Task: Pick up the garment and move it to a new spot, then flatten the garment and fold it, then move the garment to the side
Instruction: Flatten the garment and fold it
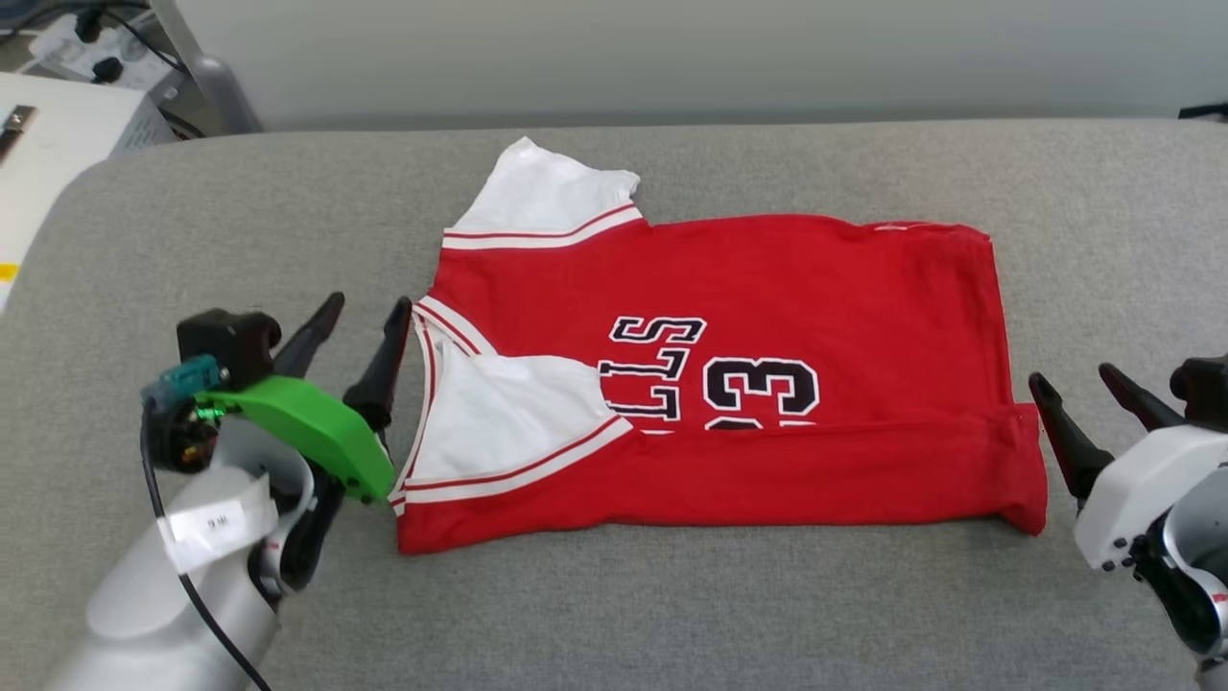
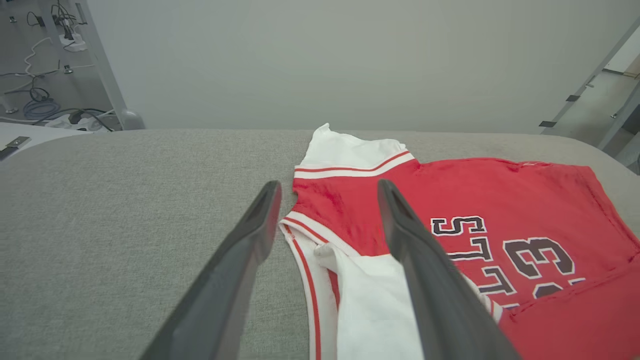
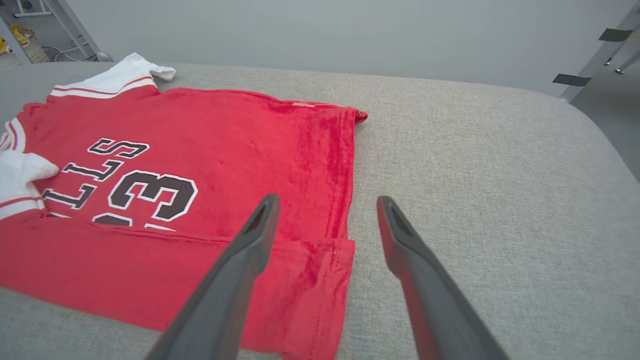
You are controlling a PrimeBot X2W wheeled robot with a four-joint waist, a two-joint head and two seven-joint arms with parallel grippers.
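Red shirt [image 1: 767, 288] lies mid-tabletop [image 1: 672, 595], near edge folded over, between the hands. Left hand [image 1: 369, 302] open, empty, at the collar; right hand [image 1: 1071, 374] open, empty, beside the hem. Soft, light, limp: best pinched at both ends together.

Garment [image 1: 787, 288] soft matt cloth; table [image 1: 672, 595] coarse grey fabric

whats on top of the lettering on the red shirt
The garment's own near side, folded over as a red flap, plus the edge of a white sleeve. Only LLS, a 3 and part of another digit show; the rest is covered.
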